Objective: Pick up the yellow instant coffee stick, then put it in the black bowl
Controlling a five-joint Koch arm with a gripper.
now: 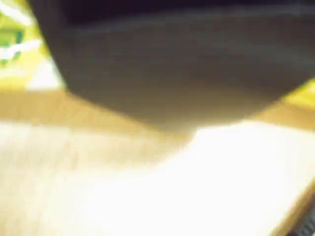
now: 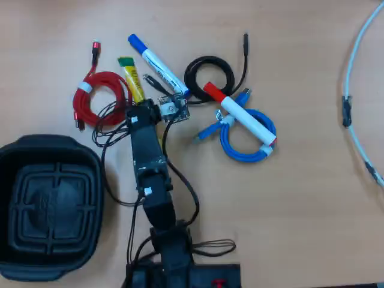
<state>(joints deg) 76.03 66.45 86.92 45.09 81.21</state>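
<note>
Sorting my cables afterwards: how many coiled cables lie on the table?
3: red coil at left beside the coffee stick, black coil centre top, blue coil under the red-capped marker.

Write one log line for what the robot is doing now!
arm: over coffee stick | jaws: hidden | stick: on table, not lifted | black bowl: empty

A hobby desk: wooden tabletop [image 2: 300, 198] strewn with coiled cables [image 2: 99, 96] and markers [image 2: 157, 65].
</note>
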